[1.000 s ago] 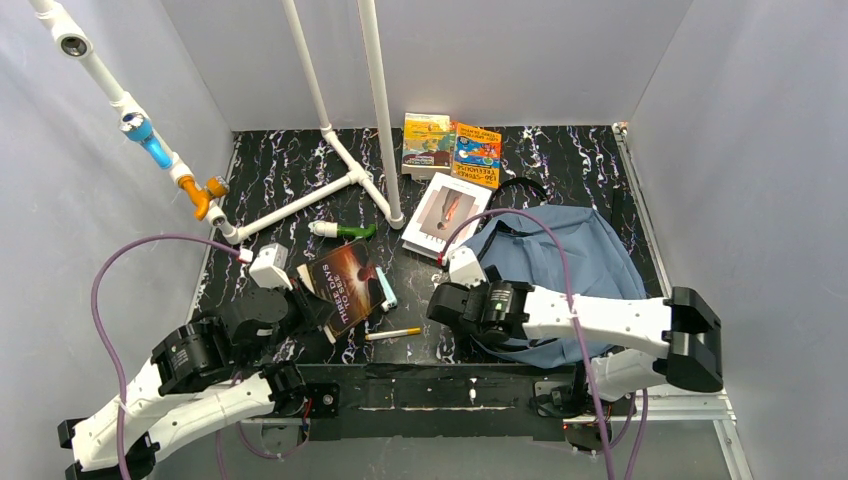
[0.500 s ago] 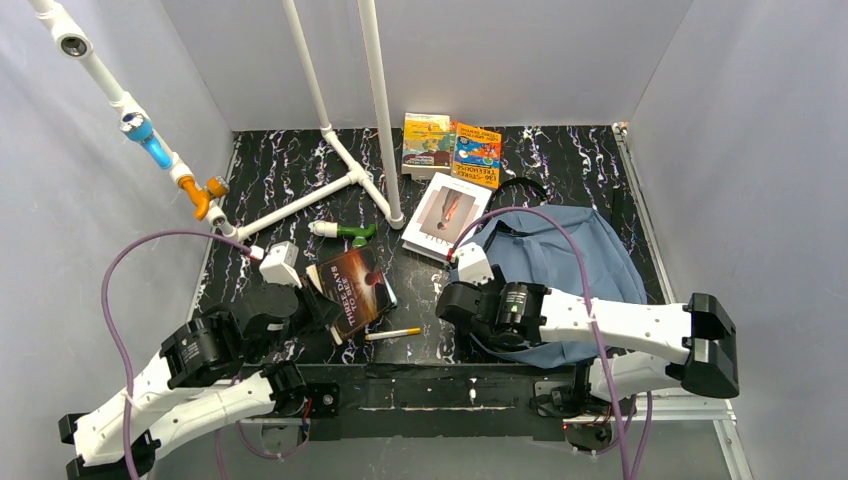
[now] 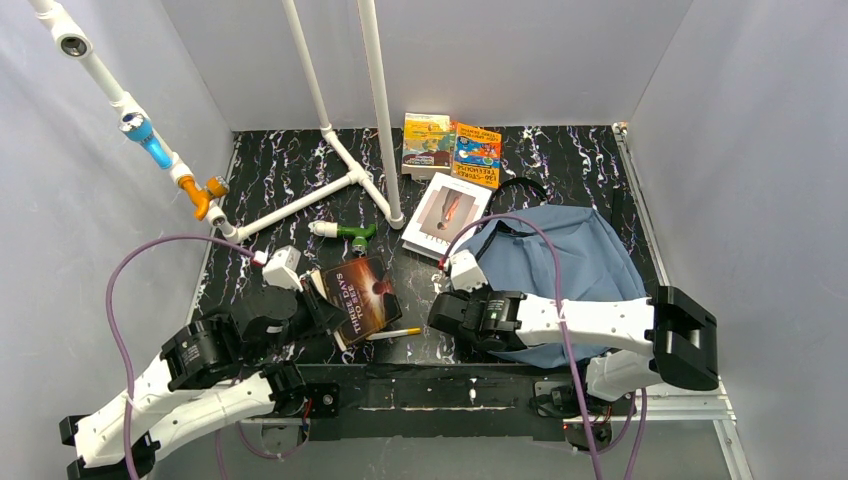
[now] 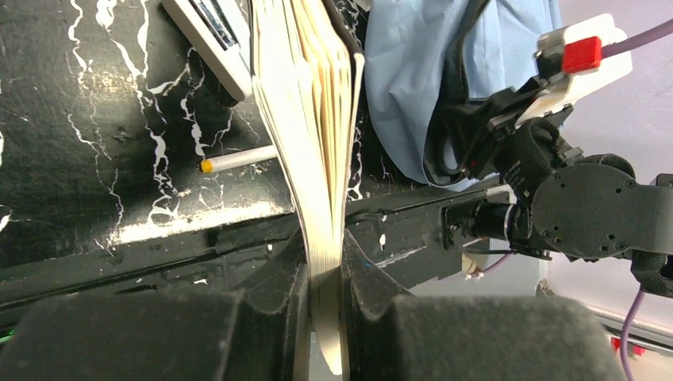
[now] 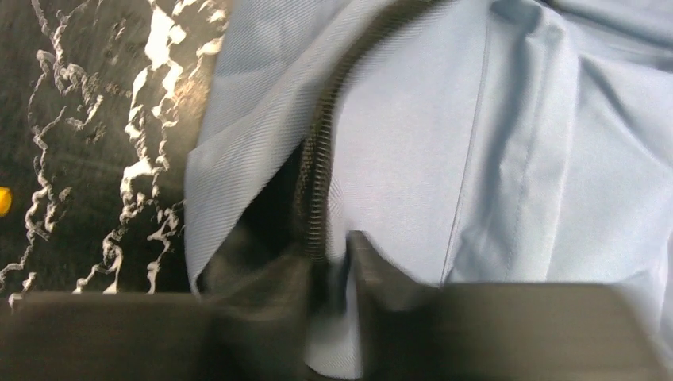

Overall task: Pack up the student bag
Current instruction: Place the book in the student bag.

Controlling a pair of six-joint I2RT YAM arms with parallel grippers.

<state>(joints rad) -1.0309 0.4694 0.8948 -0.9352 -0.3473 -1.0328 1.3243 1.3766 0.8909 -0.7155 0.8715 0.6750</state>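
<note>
The student bag [image 3: 585, 262] lies flat at the right, slate-blue, its dark zipper edge [image 5: 317, 159] facing the left. My right gripper [image 3: 447, 308] sits at that near-left edge, and its jaws [image 5: 332, 248] pinch the zipper and a fold of fabric. My left gripper [image 3: 322, 308] is shut on a dark-covered book [image 3: 364, 296] and holds it tilted above the table, left of the bag. In the left wrist view the book's cream pages [image 4: 311, 135] stand on edge between the fingers [image 4: 279, 298], with the bag [image 4: 409, 87] beyond them.
A yellow-tipped pencil [image 3: 394, 333] lies below the held book, and a flat white case [image 4: 208, 38] lies beside it. A white book [image 3: 447, 214] and two colourful books [image 3: 452, 147] rest behind the bag. A green-and-white pipe fitting and a white pipe frame [image 3: 350, 178] stand at mid-left.
My right gripper's jaws have closed in on the bag's zipper edge. The left arm has carried the book a little to the right.
</note>
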